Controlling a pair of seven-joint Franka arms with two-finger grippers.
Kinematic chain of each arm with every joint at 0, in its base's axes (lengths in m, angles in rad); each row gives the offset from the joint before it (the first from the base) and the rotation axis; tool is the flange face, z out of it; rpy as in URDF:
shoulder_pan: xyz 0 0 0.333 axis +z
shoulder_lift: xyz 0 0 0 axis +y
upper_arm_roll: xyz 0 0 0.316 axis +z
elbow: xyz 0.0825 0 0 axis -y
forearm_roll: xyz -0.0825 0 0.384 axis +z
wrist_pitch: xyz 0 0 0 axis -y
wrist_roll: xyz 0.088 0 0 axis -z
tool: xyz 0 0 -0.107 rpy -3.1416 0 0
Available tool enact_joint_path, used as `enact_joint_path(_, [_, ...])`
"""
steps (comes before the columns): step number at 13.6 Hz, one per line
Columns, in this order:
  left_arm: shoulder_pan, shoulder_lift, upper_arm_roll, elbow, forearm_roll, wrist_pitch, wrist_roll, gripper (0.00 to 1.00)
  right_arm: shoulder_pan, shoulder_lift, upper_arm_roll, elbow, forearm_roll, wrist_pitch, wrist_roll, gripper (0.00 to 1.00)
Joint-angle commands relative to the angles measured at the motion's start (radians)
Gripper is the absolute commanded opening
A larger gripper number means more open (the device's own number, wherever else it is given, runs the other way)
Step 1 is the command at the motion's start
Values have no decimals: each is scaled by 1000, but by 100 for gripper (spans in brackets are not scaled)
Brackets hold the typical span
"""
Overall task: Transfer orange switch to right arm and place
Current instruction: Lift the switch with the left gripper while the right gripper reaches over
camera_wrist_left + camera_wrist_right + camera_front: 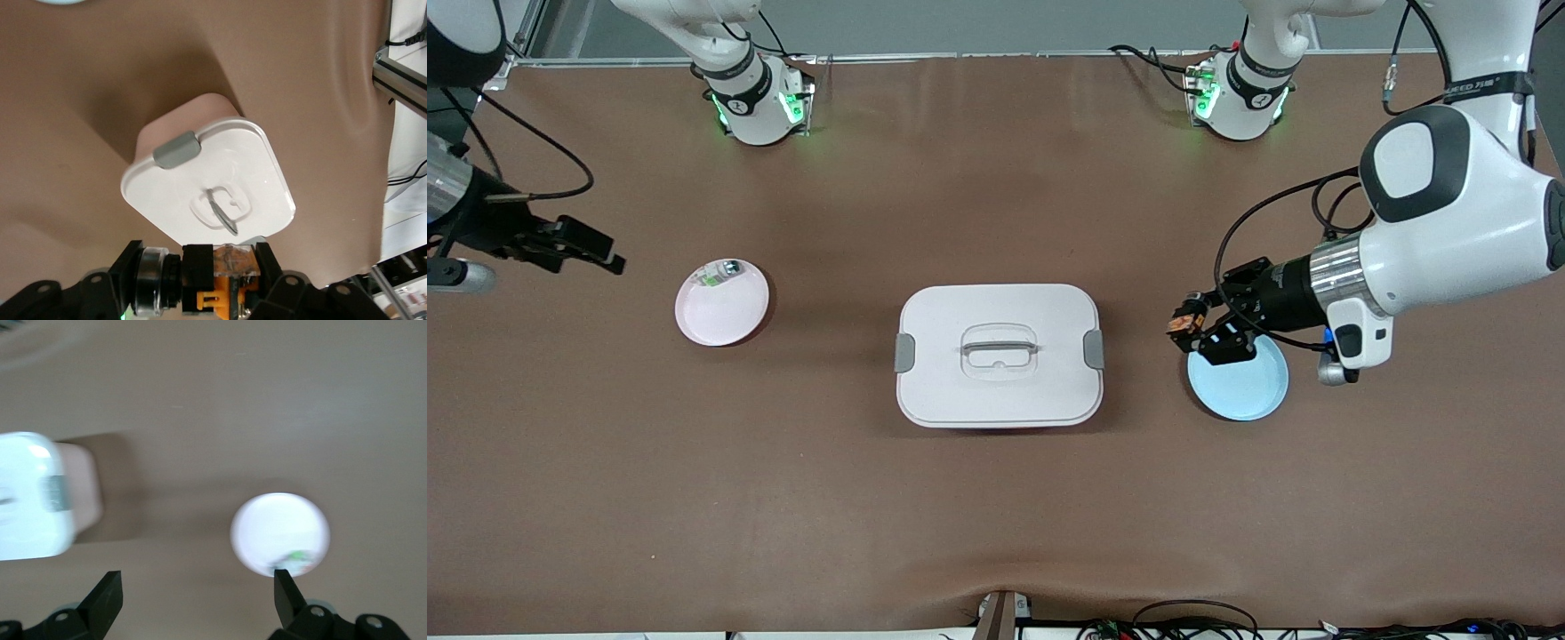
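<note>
Nearest the camera you have the blue plate (pixel 1240 387), bare, toward the left arm's end of the bench (pixel 996 498). Over its rim hangs the left gripper (pixel 1190 325), its jaws closed on the orange switch (pixel 1184 322) — the left wrist view shows the switch (pixel 225 280) pinched between the two fingers (pixel 197 267), orange face outward, with the white lidded box (pixel 210 180) below it.

That box (pixel 999 354) sits mid-bench, latched, between the two plates. The pink plate (pixel 721 302) lies toward the right arm's end and carries a small whitish-green part (pixel 719 272) at its rim.

The right gripper (pixel 583 247) hangs over bare bench near the pink plate, its jaws spread wide and holding nothing; the right wrist view confirms the gap between its fingers (pixel 107 600).

Your handover has not begun, and the two grippers are well apart. The switch is fairly large and the left fingers leave much of it free, so you have enough free surface for the right jaws — just watch for finger clashes. If you release the left before the right has closed firmly, the switch may drop onto the box lid and bounce away.
</note>
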Motion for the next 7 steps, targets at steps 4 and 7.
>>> enact_joint_path(4, [-90,49,-4,46,-85,137,-249,28,119,-4,0,-5,145,82,73,100])
enact_joint_path(7, [-162,63,-4,46,-85,240,-355,28,162,15,-2,-8,210,125,79,100])
